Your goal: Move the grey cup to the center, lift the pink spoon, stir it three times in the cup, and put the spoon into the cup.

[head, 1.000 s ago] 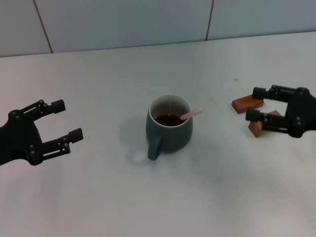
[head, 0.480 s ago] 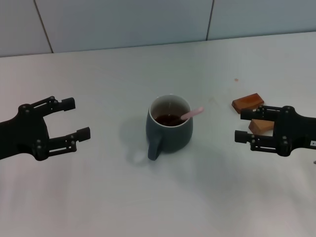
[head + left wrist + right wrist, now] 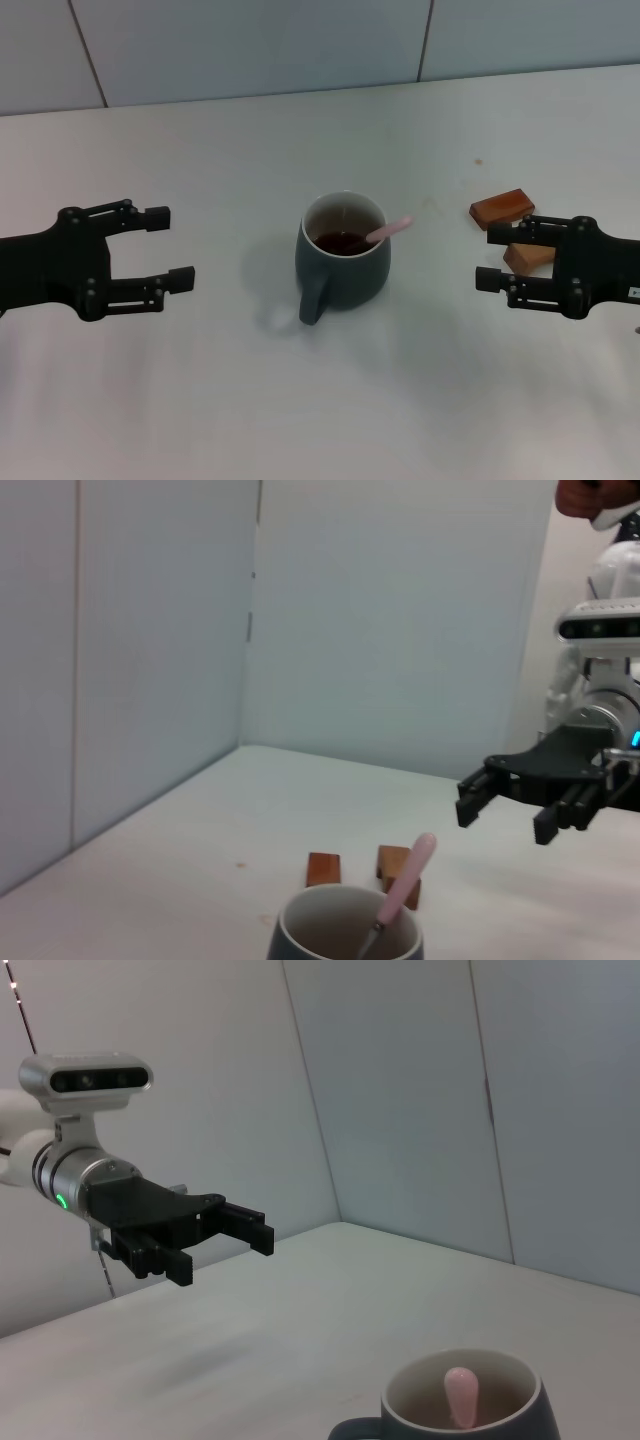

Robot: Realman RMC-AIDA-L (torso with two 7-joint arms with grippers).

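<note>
White counter (image 3: 200, 400) fills the head view, with pale wall panels (image 3: 250, 45) behind it, and the grey cup (image 3: 342, 262) stands at its middle as the landmark. Nearest the robot is the cup's handle, turned toward the body; the mug is rounded, dark blue-grey outside, cream inside, with dark brown liquid. The pink spoon (image 3: 388, 230) stands in the cup, its bowl down in the liquid and its pale pink handle leaning over the rim on the right, far side. Left of the cup, well apart from it, the left tool (image 3: 168, 248) hovers with its fingers spread and nothing between them; compared with half a second ago it has edged closer to the cup, and a second ago it sat farther out still. Right of the cup, also well apart, the right tool (image 3: 492, 256) hangs spread and empty; it matches its place of half a second ago. Beyond and beside that tool lie two brown wooden blocks (image 3: 501, 208), one partly hidden behind its fingers.
</note>
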